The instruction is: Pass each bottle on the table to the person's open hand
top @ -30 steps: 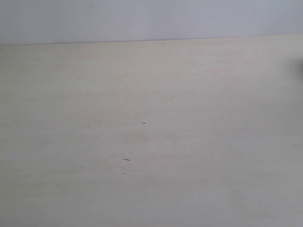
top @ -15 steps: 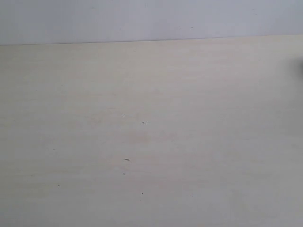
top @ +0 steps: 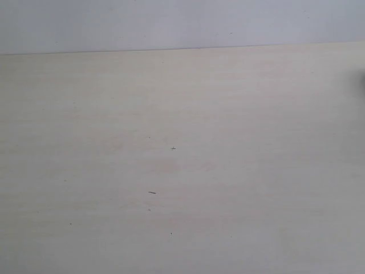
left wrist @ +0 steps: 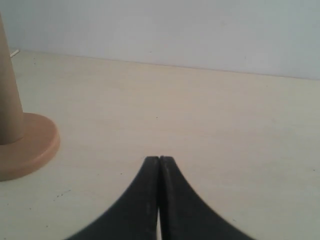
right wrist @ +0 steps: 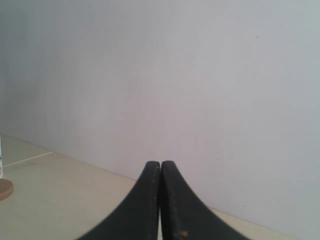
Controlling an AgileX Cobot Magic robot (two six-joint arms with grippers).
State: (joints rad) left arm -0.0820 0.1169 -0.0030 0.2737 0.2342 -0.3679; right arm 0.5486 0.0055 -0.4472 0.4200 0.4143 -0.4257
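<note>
**A:** Exterior view: what do we see around the work area?

**B:** We see a wide tabletop (top: pixel 228 114), pale beige with faint wood grain. It meets a plain grey-lilac wall (top: pixel 182 23) along its far edge. A few tiny dark specks (top: pixel 151 192) lie near its middle. A dark blur (top: pixel 363 83) sits at the right edge, too little of it for us to name.

**A:** And the bottles?

**B:** We find the bottles in none of the three views, so we cannot place them.

**A:** What do the wrist views add?

**B:** They alone show the fingers. In the left wrist view the left fingers (left wrist: pixel 154 164) are matte black and taper to rounded tips. They are pressed together with nothing between them. Off to one side, well apart from them, is a tan wooden stand (left wrist: pixel 20 145): a round, smooth-rimmed base carrying an upright post that the frame cuts off.

In the right wrist view the right fingers (right wrist: pixel 154 169) likewise meet tip to tip and are empty. They point toward the wall above the tabletop's edge. At the frame's border a slice of a tan disc (right wrist: pixel 4 190) rests on the tabletop with a pale sliver above it. We cannot say what either is.

**A:** What stands in the way?

**B:** Ahead of both pairs we see only bare tabletop and wall.
</note>
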